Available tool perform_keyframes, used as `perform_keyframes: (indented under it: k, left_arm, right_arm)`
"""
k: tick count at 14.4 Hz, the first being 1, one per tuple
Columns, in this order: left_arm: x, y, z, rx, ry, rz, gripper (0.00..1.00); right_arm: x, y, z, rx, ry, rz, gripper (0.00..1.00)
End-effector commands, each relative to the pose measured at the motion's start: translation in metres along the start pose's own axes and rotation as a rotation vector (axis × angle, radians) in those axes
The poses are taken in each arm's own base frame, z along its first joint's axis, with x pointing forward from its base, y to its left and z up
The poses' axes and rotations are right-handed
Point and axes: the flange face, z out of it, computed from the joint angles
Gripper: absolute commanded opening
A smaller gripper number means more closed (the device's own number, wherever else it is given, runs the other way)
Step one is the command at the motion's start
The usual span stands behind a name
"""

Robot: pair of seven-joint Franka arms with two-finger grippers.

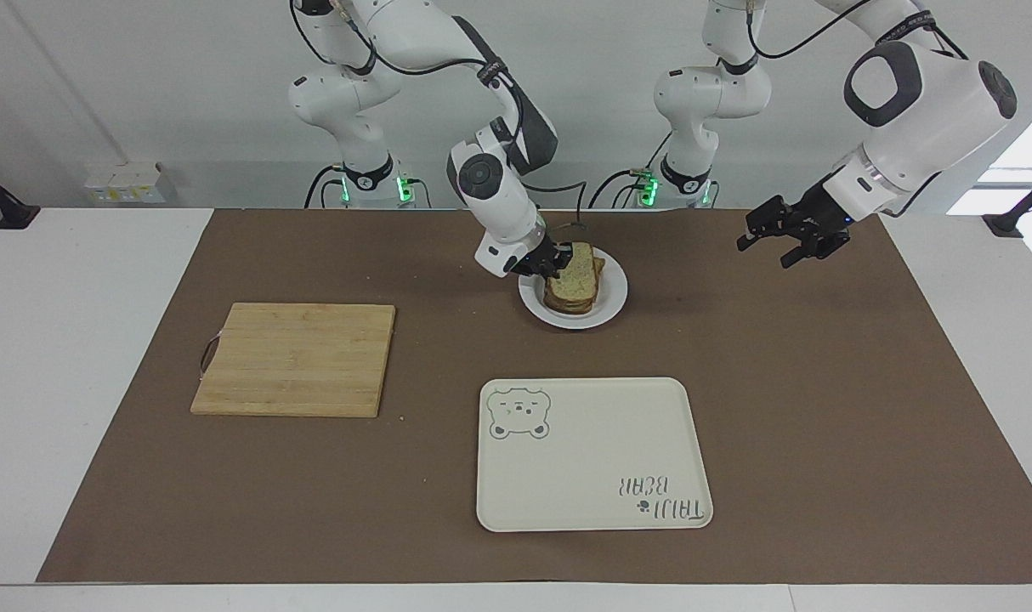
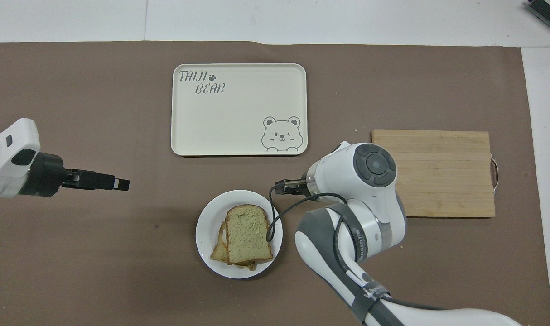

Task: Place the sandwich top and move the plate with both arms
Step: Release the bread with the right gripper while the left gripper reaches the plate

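**Sandwich station, both arms in view**

Brown-matted bench [image 1: 822,408], white wall at the robots' end. Clock directions are read in the overhead view.

- Plate [image 2: 207,235]: round, white, at 6 o'clock of the bear-print tray [image 2: 238,113].
- Sandwich top [image 2: 248,233]: speckled slice lying flat on the stacked slices on the plate.
- Bamboo cutting board [image 2: 431,174]: at 2 o'clock of the plate, well apart.
- Right claw [image 2: 279,186]: low at the plate's 1 o'clock rim, just beside the sandwich top. It is spread.
- Left claw [image 1: 762,249]: spread, holding nothing, raised over bare mat at the plate's 9 o'clock, well apart.
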Motion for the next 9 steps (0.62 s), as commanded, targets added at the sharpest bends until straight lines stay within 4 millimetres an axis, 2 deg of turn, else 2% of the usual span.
perform_keyframes:
  k: [1,3,6,8,9]
  left_arm:
    - [-0.014,-0.012,0.039,-0.027,0.018,0.006,1.00]
    - [-0.023,-0.011,0.073,-0.026,0.009,0.010,1.00]
    - [-0.043,-0.005,0.128,-0.049,0.035,0.025,1.00]
    - [-0.056,-0.002,0.162,-0.056,0.056,0.045,1.00]
    - [-0.063,0.001,0.176,-0.046,0.069,0.044,0.96]
  right_arm:
    - [0.021,0.026,-0.040,-0.084,0.032,-0.041,1.00]
    - [0.037,0.057,-0.068,-0.145,0.049,-0.027,1.00]
    - [0.049,0.085,-0.108,-0.192,0.050,0.008,1.00]
    - [0.050,0.093,-0.134,-0.219,0.048,0.018,1.00]
    - [0.048,0.101,-0.155,-0.218,0.073,0.035,1.00]
